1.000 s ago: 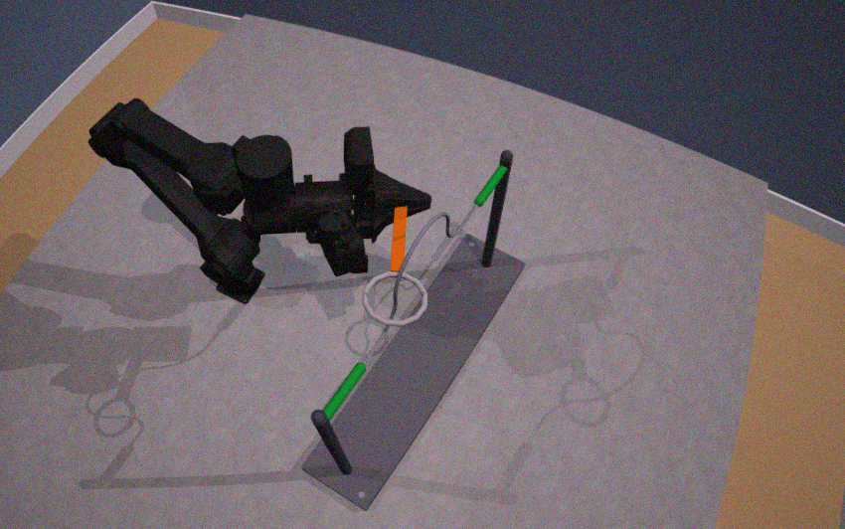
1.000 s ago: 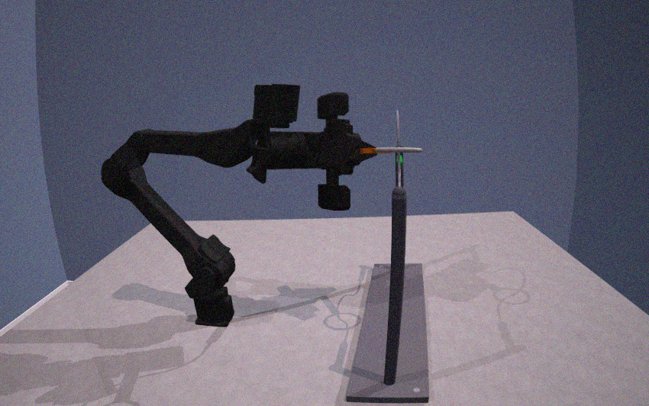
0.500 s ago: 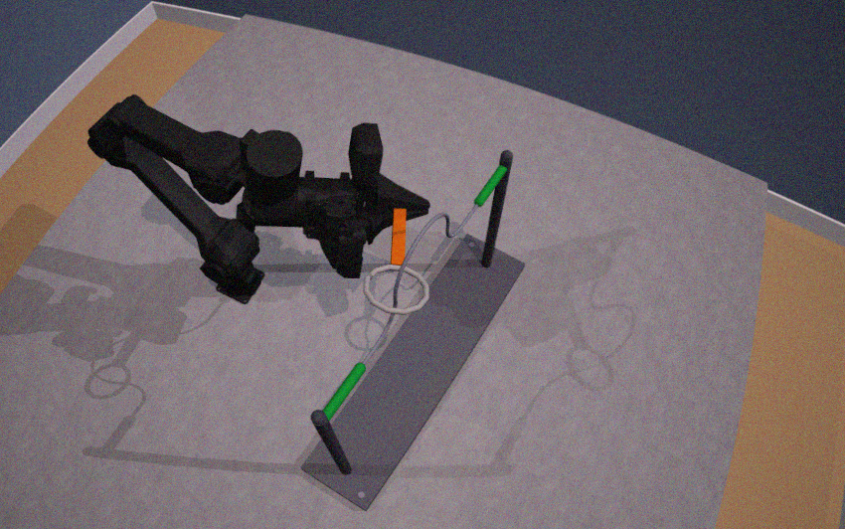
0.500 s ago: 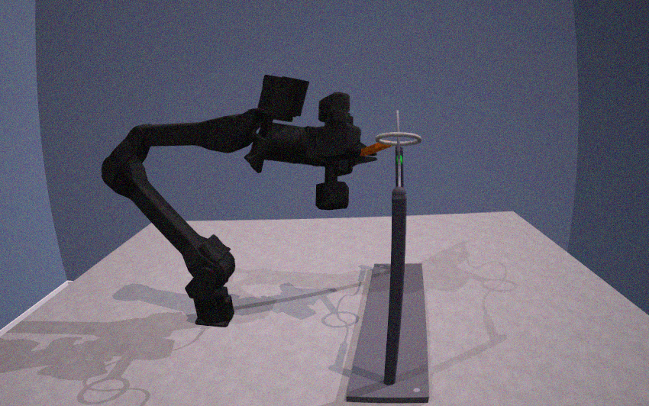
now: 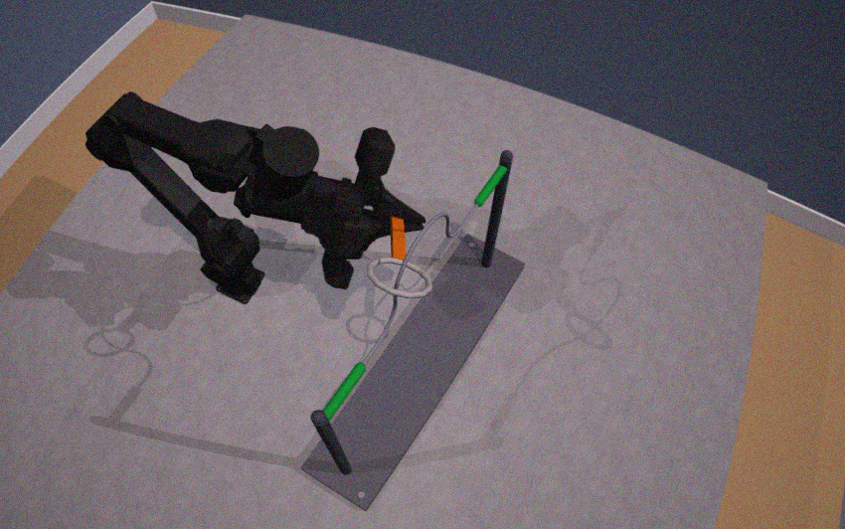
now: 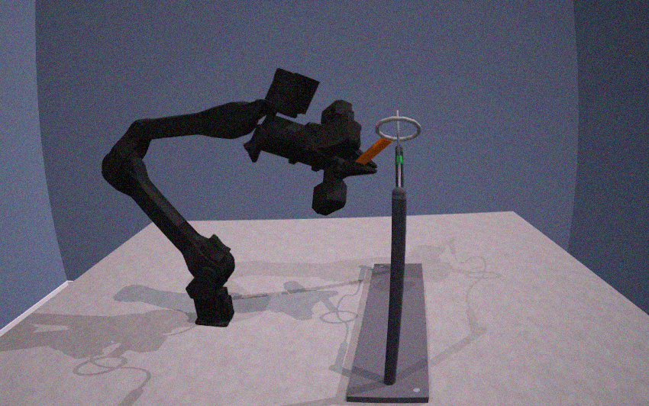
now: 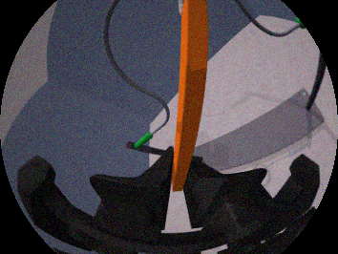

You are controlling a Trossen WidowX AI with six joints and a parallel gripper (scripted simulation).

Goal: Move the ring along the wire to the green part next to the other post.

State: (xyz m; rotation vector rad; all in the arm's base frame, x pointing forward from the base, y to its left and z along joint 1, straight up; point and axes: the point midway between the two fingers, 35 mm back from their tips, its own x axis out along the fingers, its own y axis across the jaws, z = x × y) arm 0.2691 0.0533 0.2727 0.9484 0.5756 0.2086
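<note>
My gripper (image 5: 420,223) (image 6: 372,168) is shut on the orange handle (image 5: 398,238) (image 6: 374,150) (image 7: 192,72), which slants up from the fingers to the pale ring (image 5: 412,294) (image 6: 419,129). The ring is tilted and surrounds the thin grey wire (image 5: 394,311) (image 6: 397,113) (image 7: 107,38) at its high curved middle stretch. In the exterior view the wire crosses near the ring's middle; I see no clear touch. One green part (image 5: 344,391) is by the near post (image 5: 333,445) (image 6: 396,287); the other green part (image 5: 490,185) is by the far post (image 5: 497,212). The wrist view mostly hides the ring.
The dark base plate (image 5: 405,399) (image 6: 368,344) (image 7: 267,124) carries both posts and lies on the grey table top (image 5: 622,386). The wire dips and bends between the ring and the far green part. My arm (image 6: 176,125) reaches in from the left.
</note>
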